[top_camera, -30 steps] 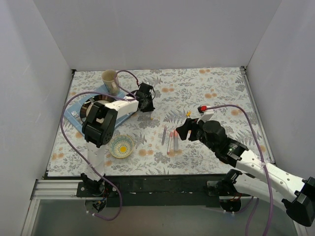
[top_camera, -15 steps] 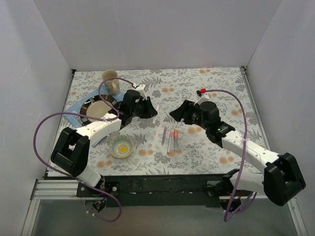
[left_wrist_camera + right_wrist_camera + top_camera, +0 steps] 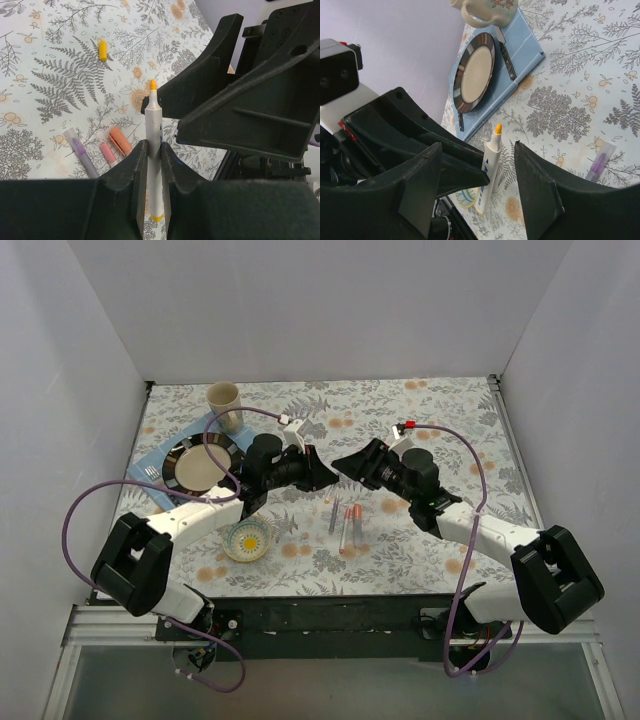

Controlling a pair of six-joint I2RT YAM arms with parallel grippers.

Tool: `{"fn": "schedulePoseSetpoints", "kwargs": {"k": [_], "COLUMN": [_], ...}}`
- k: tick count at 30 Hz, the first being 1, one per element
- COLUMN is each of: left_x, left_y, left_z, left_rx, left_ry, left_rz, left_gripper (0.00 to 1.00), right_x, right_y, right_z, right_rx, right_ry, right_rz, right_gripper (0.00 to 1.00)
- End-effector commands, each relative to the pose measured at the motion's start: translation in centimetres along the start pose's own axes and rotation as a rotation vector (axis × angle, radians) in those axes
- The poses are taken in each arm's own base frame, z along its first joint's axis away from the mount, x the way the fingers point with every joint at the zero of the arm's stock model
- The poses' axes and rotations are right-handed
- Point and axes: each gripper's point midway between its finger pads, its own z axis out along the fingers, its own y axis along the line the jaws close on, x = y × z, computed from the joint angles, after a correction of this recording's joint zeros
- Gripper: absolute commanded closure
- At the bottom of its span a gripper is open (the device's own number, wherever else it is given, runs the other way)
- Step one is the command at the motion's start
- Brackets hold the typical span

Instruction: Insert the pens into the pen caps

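My left gripper is shut on a white-barrelled pen, which stands upright with its yellow tip bare. My right gripper faces it, open, one finger on either side of that pen without touching it. In the top view the left gripper and the right gripper meet above mid-table. A yellow pen cap lies alone on the cloth beyond them. A purple pen, a pink one and an orange one lie side by side below the grippers.
A striped plate with dark cutlery sits on a blue mat at the left, and a cream mug stands behind it. A small patterned bowl is at the front left. White walls enclose the floral table.
Both arms have swung in to mid-table, so that the two grippers now meet tip to tip. The left one has carried the yellow pen to the right. The right jaws have narrowed slightly.
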Motion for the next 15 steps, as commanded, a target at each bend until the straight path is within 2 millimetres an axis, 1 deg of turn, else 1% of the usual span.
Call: {"fn": "schedulePoseSetpoints", "kwargs": {"k": [1,3,7,11,12,14,15], "left_x": [-1.4,-1.5,-1.8,-1.8,-1.8,-1.8,-1.9], "left_y": [-2.4,-2.5,-2.7,-3.1,-3.3,-3.5,-3.7], "left_z": [-1.0,-1.0,-1.1,-1.2,-1.3,-1.4,-1.4], "left_rx": [0.077,0.079,0.083,0.101,0.107,0.116,0.122], "left_ry": [-0.052,-0.055,-0.068,-0.069,-0.067,-0.069,-0.07], "left_rz": [0.043,0.048,0.052,0.053,0.052,0.05,0.05], "left_gripper": [1.0,1.0,1.0,1.0,1.0,1.0,1.0], "right_x": [-1.5,-1.4,-1.1,-1.0,-1.1,-1.2,-1.2], "right_y": [1.3,0.9,1.1,1.3,1.5,2.0,2.2], "right_z": [0.4,0.5,0.5,0.6,0.5,0.5,0.4], "right_rx": [-0.039,-0.025,-0.045,-0.052,-0.058,-0.08,-0.089], "right_ry": [-0.062,-0.059,-0.043,-0.037,-0.039,-0.038,-0.037], "right_rz": [0.026,0.029,0.025,0.016,0.013,0.005,-0.003], "right_gripper": [0.35,0.36,0.5,0.59,0.67,0.79,0.97]}}
